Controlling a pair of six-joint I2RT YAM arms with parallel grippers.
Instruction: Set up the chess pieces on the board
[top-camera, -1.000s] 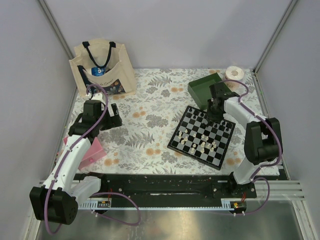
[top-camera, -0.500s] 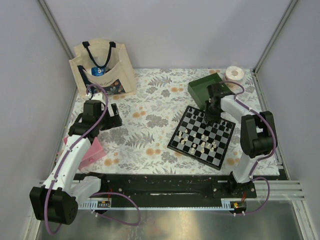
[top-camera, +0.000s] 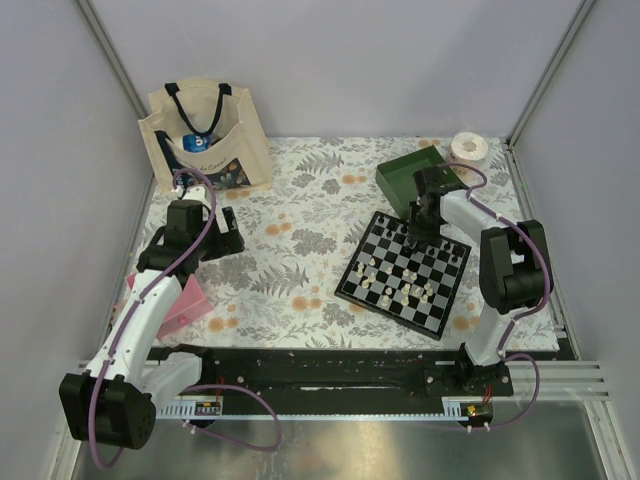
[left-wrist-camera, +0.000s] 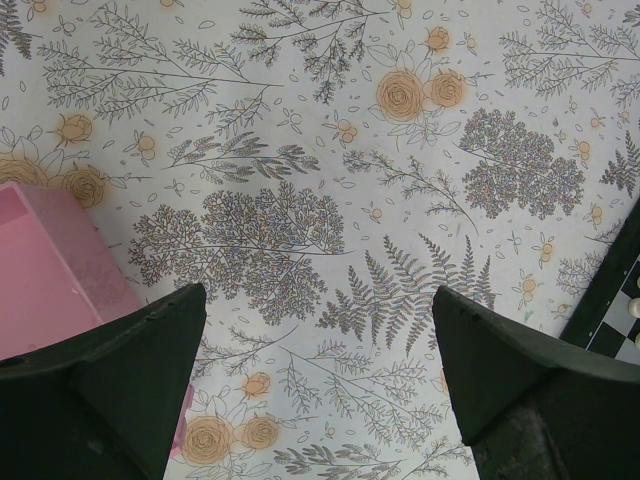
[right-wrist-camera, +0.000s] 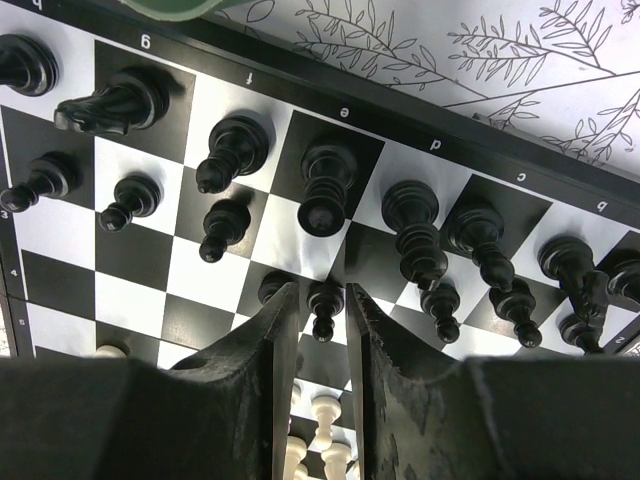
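Presently observing a floral-print tablecloth (top-camera: 300, 265) bearing a small square checkered board with a black border (top-camera: 359, 254), angled, right of centre. Noting tiny black chess pieces (right-wrist-camera: 325, 190) crowding its far rows and cream ones (top-camera: 402, 293) scattered nearer. Finding the left gripper (left-wrist-camera: 318, 295) spread wide over bare cloth beside a pink box (left-wrist-camera: 45, 270), holding nothing. Finding the right gripper (right-wrist-camera: 322, 292) bracketing one small black pawn (right-wrist-camera: 322, 318) with narrowly parted fingers; unable to confirm contact. Flagging hazards: neighbouring pawns standing just beside both fingers, so risking a topple on sideways drift; risking a tilted or dropped pawn through an off-centre pinch.
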